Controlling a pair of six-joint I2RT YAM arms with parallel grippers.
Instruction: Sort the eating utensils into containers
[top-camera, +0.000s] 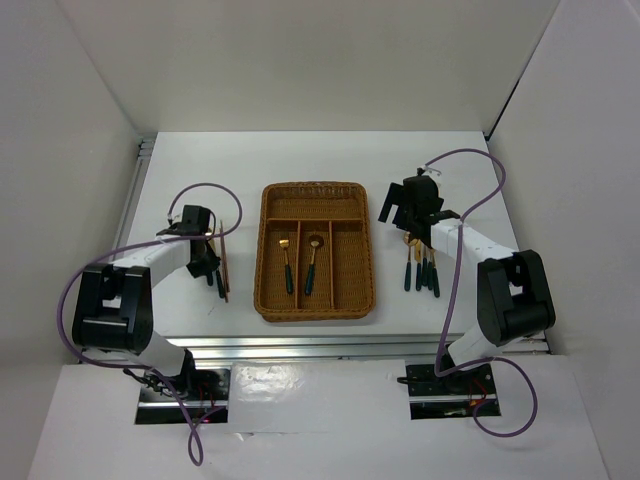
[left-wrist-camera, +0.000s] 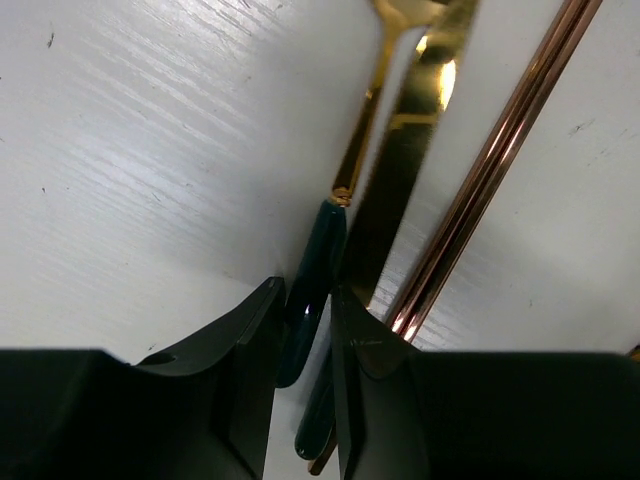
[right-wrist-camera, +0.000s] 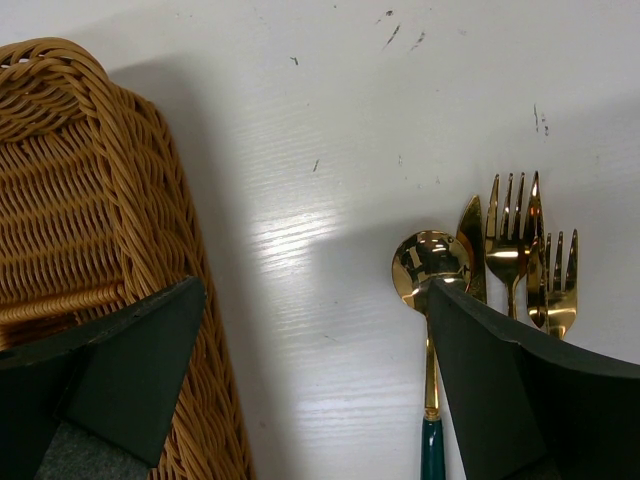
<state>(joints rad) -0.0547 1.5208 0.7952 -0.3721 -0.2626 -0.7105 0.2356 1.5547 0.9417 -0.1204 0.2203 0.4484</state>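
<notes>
Cutlery sits in three spots on the table (top-camera: 450, 150). The wicker tray (top-camera: 369, 255) is mid-table between the arms. It holds a tray fork (top-camera: 285, 262) in the left long slot and a tray spoon (top-camera: 313, 260) in the middle long slot, both with heads toward the far end.

Left of the tray, the chopsticks (top-camera: 224, 262) lie near-to-far on the table, with dark green handles just beside them on their left. The left gripper (top-camera: 205, 262) is down on that group. In the left wrist view its jaws are almost together, pinching a green-handled piece (left-wrist-camera: 318, 250) by the handle. The piece's gold neck runs out of frame, so I can't say whether it's a spoon or a fork. The gold blade of the left-side knife (left-wrist-camera: 420, 130) lies just right of it, with the chopsticks beyond.

Right of the tray, five pieces lie heads together:
- loose spoon (right-wrist-camera: 430, 262)
- right-side knife (right-wrist-camera: 472, 245)
- inner fork (right-wrist-camera: 510, 240)
- outer fork (right-wrist-camera: 560, 285), with another piece between it and the inner fork

The right gripper (top-camera: 398, 212) hangs between the tray's right wall and this cluster, toward the far end. Its jaws are spread wide and hold nothing. One finger is over the tray rim, the other beside the loose spoon's head.
</notes>
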